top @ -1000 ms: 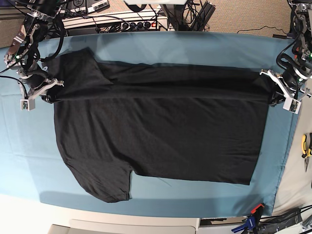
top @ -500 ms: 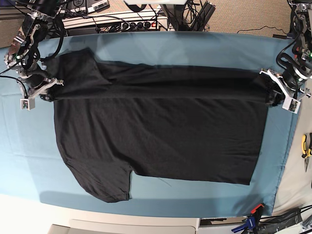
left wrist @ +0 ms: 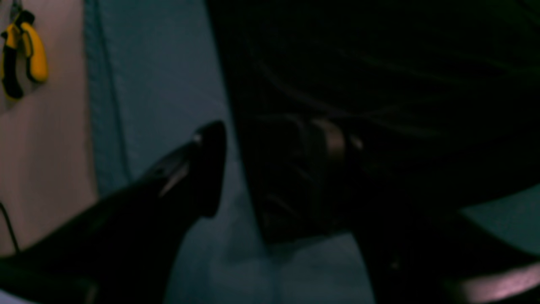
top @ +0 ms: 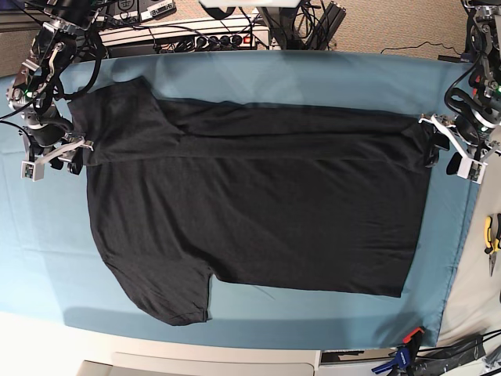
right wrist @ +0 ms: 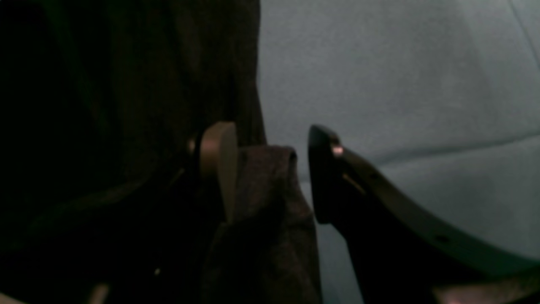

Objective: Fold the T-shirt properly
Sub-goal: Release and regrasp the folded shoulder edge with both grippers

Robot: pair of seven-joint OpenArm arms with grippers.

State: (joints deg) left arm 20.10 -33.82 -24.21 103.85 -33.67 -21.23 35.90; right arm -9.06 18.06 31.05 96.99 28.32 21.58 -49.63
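Right gripper (right wrist: 270,169): jaws seen spread apart in wrist view. One pale finger (right wrist: 219,164) is pressed against a bunched fold of the T-shirt (right wrist: 261,219); the other, dark finger stands clear of the cloth w/ a gap, over bare teal table cloth (right wrist: 400,84). Nothing is pinched; contact on one side only.

Left gripper (left wrist: 270,156): jaws likewise spread. One dark finger (left wrist: 206,169) is seen over teal cloth, just beside the shirt edge, not touching it as far as can be told. The other finger lies over or against the black fabric; picture too dark to tell contact. No cloth seen clamped.

T-shirt (top: 258,211): laid flat on the table cloth (top: 258,74), spread across most of its width, plain black side up. Top portion is folded down in a long band running side to side. One sleeve shown at lower part, nr front edge; another at upper corner by the right gripper (top: 55,153). Left gripper (top: 446,149) sits at the opposite end of the fold band, at the shirt's edge.

View differences: base view gives whole shirt layout and both arms at the two ends of the fold; finger gaps too small to judge there. Wrist views give finger spacing and cloth contact only. Yellow-handled pliers (left wrist: 21,50) noted in left wrist view on bare surface beyond the cloth edge; also at edge of base view (top: 491,239). Clamp (top: 403,352) at front cloth edge seen in base view only.
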